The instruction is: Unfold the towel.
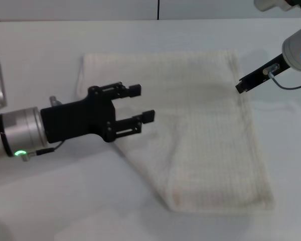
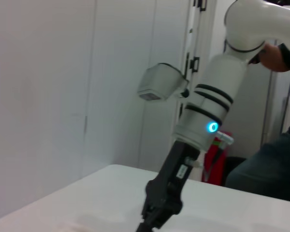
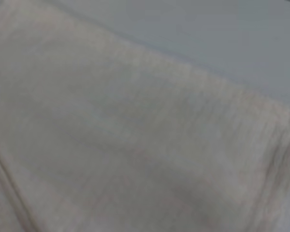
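The towel [image 1: 205, 130], cream-white with a fine grid weave, lies on the white table [image 1: 50, 201], and its near-left edge runs in a slanted line. No red tag shows. My left gripper [image 1: 142, 103] is black, open and empty, and hovers over the towel's left part. My right gripper [image 1: 242, 86] hangs at the towel's far right edge, seen edge-on. The right wrist view shows the towel [image 3: 111, 135] close up, with bare table [image 3: 222, 29] beyond it. The left wrist view shows the right arm [image 2: 208, 111] and its gripper [image 2: 159, 203].
The table's far edge meets a wall [image 1: 90, 9]. In the left wrist view a person [image 2: 275, 159] sits behind the right arm, and a red object [image 2: 213, 162] stands by the wall.
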Action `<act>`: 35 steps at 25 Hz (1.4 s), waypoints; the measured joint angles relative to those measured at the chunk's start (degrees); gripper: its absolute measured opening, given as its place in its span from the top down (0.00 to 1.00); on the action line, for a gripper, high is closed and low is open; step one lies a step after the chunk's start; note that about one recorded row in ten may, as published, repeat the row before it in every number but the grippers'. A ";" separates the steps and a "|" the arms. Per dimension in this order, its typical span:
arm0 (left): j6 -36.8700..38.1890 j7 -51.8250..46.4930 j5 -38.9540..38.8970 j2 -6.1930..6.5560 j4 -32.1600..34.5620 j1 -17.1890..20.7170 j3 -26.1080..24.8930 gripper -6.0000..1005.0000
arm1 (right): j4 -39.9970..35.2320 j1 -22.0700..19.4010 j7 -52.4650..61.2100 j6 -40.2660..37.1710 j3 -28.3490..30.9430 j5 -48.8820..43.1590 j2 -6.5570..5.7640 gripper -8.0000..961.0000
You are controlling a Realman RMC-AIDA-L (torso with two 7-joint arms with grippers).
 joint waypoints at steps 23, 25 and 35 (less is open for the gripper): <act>-9.54 17.47 -6.67 -0.09 -21.11 -10.30 0.93 0.32 | 3.54 0.73 0.42 3.26 -0.69 -0.10 0.47 0.99; -12.71 20.90 -7.74 -0.09 -24.03 -11.26 -0.01 0.32 | 3.54 0.66 0.43 3.54 -0.67 -0.10 0.47 0.99; -19.57 33.25 -4.02 -0.09 -35.08 -14.19 -11.36 0.32 | 3.54 0.58 0.42 4.63 -0.66 -0.09 0.45 0.99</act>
